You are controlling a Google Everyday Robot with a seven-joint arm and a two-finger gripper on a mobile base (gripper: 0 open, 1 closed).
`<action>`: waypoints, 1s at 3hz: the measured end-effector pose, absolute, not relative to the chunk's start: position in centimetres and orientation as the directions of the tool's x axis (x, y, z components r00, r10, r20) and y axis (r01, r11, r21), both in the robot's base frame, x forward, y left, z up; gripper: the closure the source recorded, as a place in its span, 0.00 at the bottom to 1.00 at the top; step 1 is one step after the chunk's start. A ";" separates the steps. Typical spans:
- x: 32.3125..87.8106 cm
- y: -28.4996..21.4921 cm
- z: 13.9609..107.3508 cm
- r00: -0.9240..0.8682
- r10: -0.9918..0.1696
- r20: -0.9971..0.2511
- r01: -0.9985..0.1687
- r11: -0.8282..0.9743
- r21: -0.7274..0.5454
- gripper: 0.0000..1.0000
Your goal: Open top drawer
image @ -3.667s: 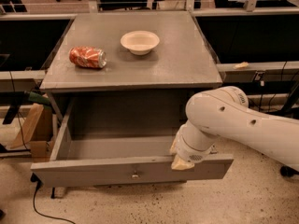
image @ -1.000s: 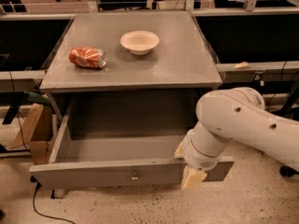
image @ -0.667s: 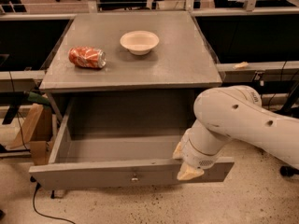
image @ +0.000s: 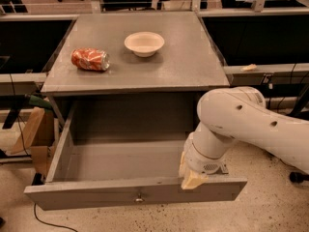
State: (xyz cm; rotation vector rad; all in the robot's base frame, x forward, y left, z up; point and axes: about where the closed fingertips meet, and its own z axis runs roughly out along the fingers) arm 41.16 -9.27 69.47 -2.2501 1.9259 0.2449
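Note:
The top drawer (image: 120,161) of the grey cabinet stands pulled far out, showing its deep, empty grey box. Its wide flat front (image: 87,195) faces me, with a small round knob (image: 139,196) at the middle. My white arm reaches in from the right. The gripper (image: 193,178) is at the drawer's right front corner, its cream tip resting against the top edge of the front panel. The wrist hides most of the gripper.
On the cabinet top (image: 178,66) lie a crushed red can (image: 90,59) at the left and a white bowl (image: 144,43) at the back middle. A cardboard box (image: 36,139) stands on the floor at the left. A cable (image: 46,221) runs along the floor.
The arm has shifted slightly up and left along the drawer's right front corner. The drawer is pulled out a little further than before.

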 end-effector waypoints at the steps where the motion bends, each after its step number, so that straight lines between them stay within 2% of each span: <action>1: 41.2 -9.1 69.5 0.155 -0.959 -0.236 -0.988 -0.156 -0.014 0.82; 3: 41.1 -9.2 69.6 0.151 -0.958 -0.243 -0.988 -0.152 -0.013 0.35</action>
